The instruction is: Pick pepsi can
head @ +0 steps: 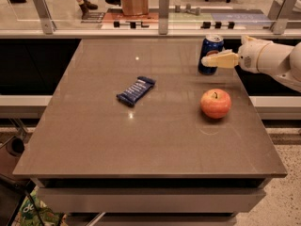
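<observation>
The pepsi can (209, 48) is a dark blue can with a silver top. It stands upright at the far right of the brown table (94, 140). My gripper (212, 60) comes in from the right on a white arm. Its pale fingers (222, 60) lie across the front of the can's lower half, at the can itself. The can stands on the table.
A red apple (216, 103) sits on the table in front of the can, near the right edge. A flat dark blue snack bar wrapper (136, 90) lies near the table's middle. A glass railing (160, 8) runs behind the far edge.
</observation>
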Action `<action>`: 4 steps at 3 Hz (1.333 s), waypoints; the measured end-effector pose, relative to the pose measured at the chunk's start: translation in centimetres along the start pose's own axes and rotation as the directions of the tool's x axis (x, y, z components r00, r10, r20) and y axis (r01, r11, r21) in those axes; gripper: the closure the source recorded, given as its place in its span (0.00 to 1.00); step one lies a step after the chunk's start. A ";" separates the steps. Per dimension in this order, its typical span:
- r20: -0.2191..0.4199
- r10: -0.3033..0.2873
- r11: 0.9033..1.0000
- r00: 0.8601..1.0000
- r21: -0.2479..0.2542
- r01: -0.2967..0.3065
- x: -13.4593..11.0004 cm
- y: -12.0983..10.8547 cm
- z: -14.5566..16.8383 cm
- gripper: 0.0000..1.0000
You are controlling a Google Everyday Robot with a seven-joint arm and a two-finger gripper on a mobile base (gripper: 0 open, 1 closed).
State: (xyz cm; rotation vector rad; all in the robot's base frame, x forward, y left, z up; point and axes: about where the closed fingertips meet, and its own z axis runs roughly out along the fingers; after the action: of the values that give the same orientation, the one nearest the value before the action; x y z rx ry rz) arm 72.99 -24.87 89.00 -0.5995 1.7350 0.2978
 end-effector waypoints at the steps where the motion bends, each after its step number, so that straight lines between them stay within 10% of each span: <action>1: 0.044 -0.012 1.000 0.999 -0.011 0.013 -0.7 -0.7 0.5 0.00; 4: 0.109 -0.025 0.998 0.994 -0.054 0.031 -2.4 0.2 1.8 0.65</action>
State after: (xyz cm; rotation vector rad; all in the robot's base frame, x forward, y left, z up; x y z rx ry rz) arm 74.75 -23.17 90.83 -0.6369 1.6167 0.3537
